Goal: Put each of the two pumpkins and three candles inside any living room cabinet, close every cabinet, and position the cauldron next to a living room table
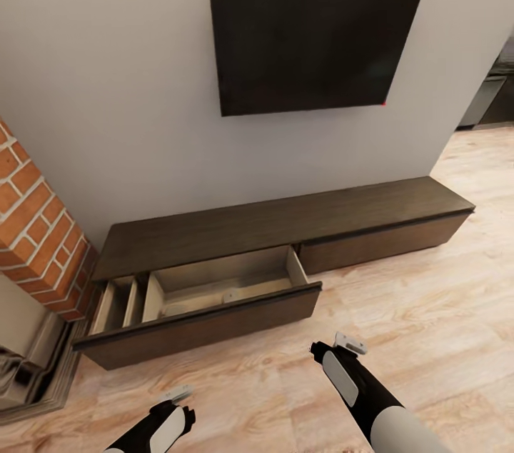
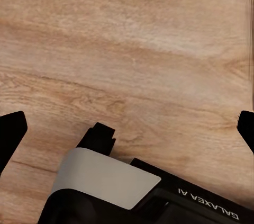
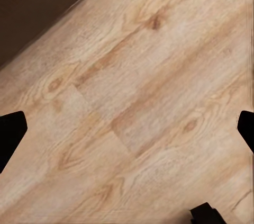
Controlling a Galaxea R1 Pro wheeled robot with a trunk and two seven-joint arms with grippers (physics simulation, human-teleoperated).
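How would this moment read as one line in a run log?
cabinet: left drawer open, looks empty | left gripper: open, over floor | right gripper: open, empty

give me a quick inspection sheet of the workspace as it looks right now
surface: pale wood floor, bare in front of the unit
job's things: cabinet against the wall; left drawer pulled open, pale interior, no pumpkin or candle seen inside; right drawer front shut
clutter: nothing seen
grippers: left gripper open over floor, holding nothing; right gripper open over floor near the cabinet's edge, holding nothing
cables: nothing seen
surroundings: dark TV on grey wall; brick fireplace at left; kitchen units at far right
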